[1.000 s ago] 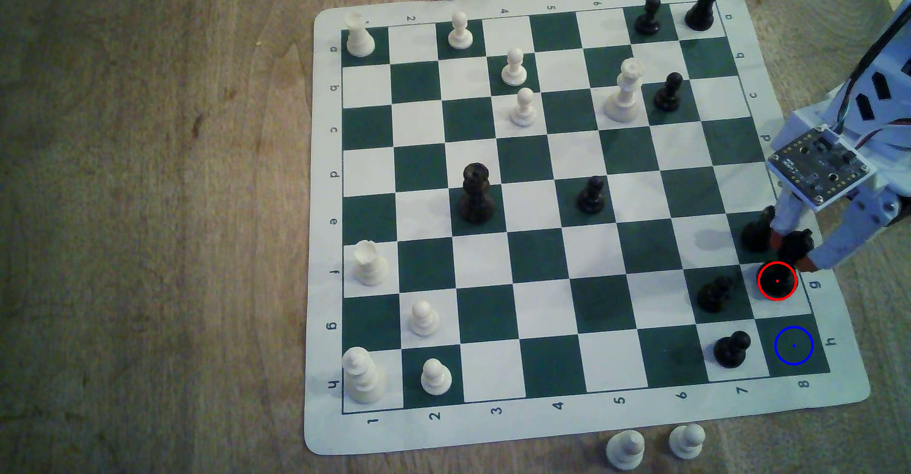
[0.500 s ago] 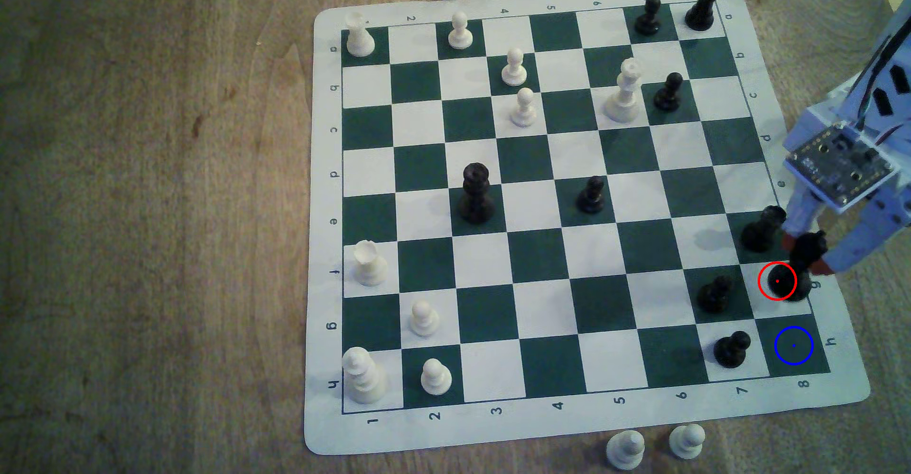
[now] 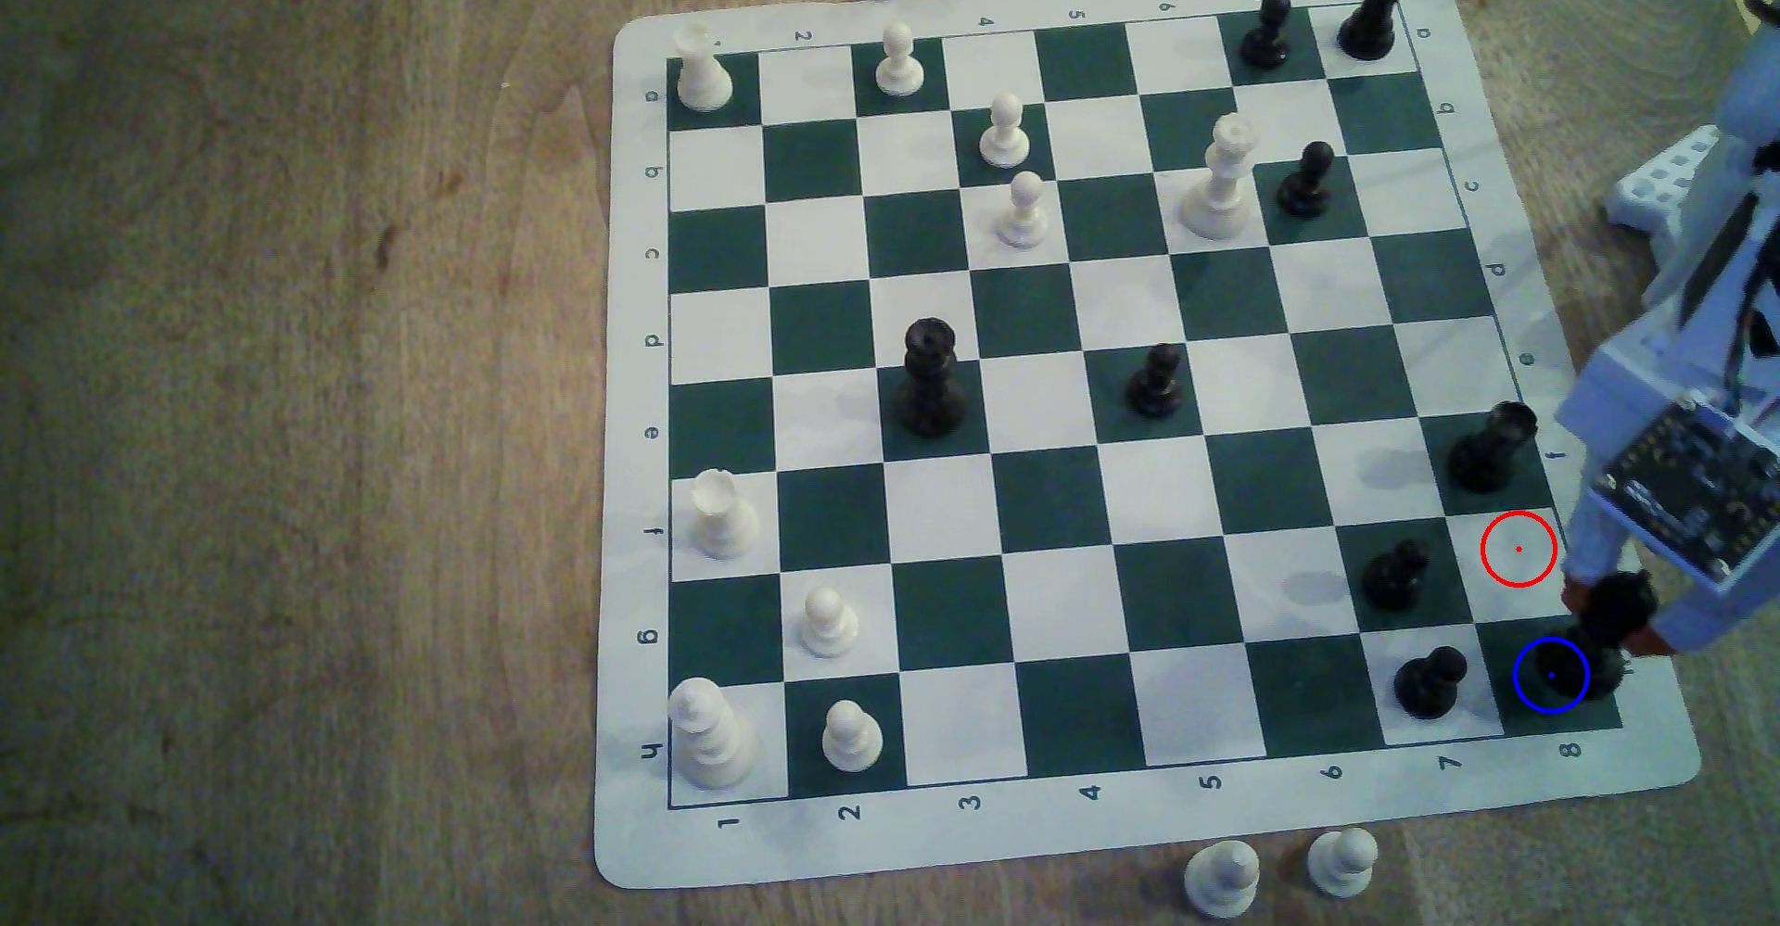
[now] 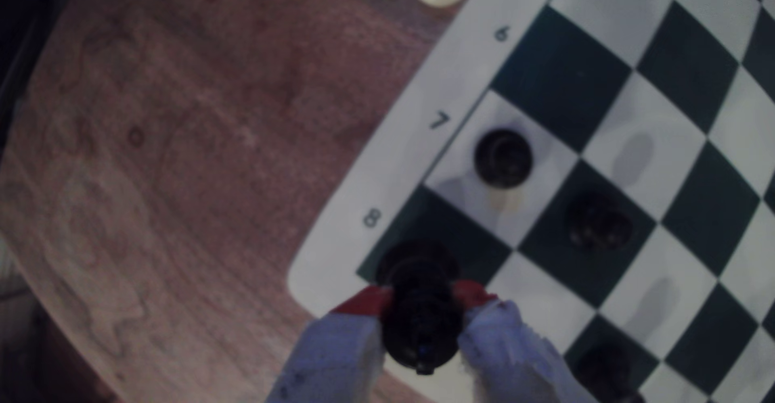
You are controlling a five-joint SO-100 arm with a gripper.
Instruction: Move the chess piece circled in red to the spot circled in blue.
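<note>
Carried off the white square with the red ring (image 3: 1519,549), the tall black piece (image 3: 1607,632) now sits over the dark green corner square, its round base overlapping the blue ring (image 3: 1551,675) on the side toward the board's edge. A second ago that base filled the red ring; now the ring frames bare white. The tool (image 3: 1610,620) has swung with it toward the near corner of the board, and its red-tipped fingers (image 4: 364,302) pinch the piece just under the crowned head, one on each side. In the wrist view the piece (image 4: 421,319) hangs between the two fingers with its base over the dark corner square by the printed 8.

Whether the base is resting on the square or hovering just above it, I cannot tell. It looks slightly off the ring's centre dot, toward the border. To my eye the carry is almost done: what is left is to settle the base square on the spot, spread the fingers and lift away.

Just beside the target, on the neighbouring white square, stands a black pawn (image 3: 1429,683); another black piece (image 3: 1397,576) stands diagonally from the corner, and a black rook (image 3: 1491,450) stands past the vacated square. All three are clear of the fingers. The board (image 3: 665,849) lies flat on the wooden table (image 3: 289,406).
</note>
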